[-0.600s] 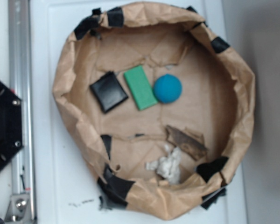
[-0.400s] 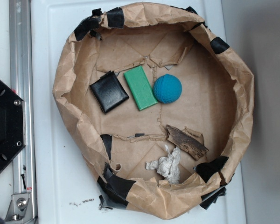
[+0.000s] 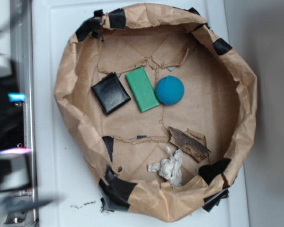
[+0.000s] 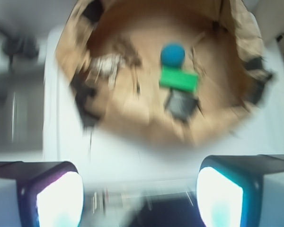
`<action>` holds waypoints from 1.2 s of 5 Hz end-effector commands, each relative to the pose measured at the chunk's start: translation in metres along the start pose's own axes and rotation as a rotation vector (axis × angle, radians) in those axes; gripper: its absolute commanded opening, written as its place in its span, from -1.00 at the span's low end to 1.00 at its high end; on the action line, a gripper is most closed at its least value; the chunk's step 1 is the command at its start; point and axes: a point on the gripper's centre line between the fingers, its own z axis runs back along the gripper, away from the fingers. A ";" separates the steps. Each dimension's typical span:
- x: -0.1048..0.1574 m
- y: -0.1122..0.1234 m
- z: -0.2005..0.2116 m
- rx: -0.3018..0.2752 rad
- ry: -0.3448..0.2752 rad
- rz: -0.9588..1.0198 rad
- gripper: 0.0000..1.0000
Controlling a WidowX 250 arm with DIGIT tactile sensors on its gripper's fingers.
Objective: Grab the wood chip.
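Note:
The wood chip [image 3: 189, 144], a dark brown jagged sliver, lies flat on the floor of the brown paper bowl [image 3: 66, 85] at its lower right. In the wrist view the wood chip [image 4: 124, 47] is a dark smear at the upper left. My gripper [image 3: 14, 125] is a motion-blurred dark shape at the left edge, outside the bowl and far from the chip. In the wrist view the gripper [image 4: 139, 194] is open. Its lit fingers [image 4: 61, 198] stand wide apart with nothing between them, over the white table short of the bowl.
In the bowl lie a black square pad [image 3: 110, 92], a green block [image 3: 142, 88], a blue ball [image 3: 170, 90] and a crumpled paper wad [image 3: 169, 165] touching the chip's left end. The bowl's walls stand raised all round. A metal rail [image 3: 23, 47] runs along the left.
My arm has swung into view at the left edge and is blurred with motion, covering the black plate there. The things in the bowl have not moved.

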 end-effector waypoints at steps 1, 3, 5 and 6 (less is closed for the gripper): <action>0.069 -0.005 -0.069 -0.186 -0.061 -0.037 1.00; 0.091 -0.012 -0.127 -0.115 -0.019 -0.197 1.00; 0.089 -0.057 -0.169 -0.194 -0.077 -0.336 1.00; 0.097 -0.069 -0.178 -0.186 -0.091 -0.355 1.00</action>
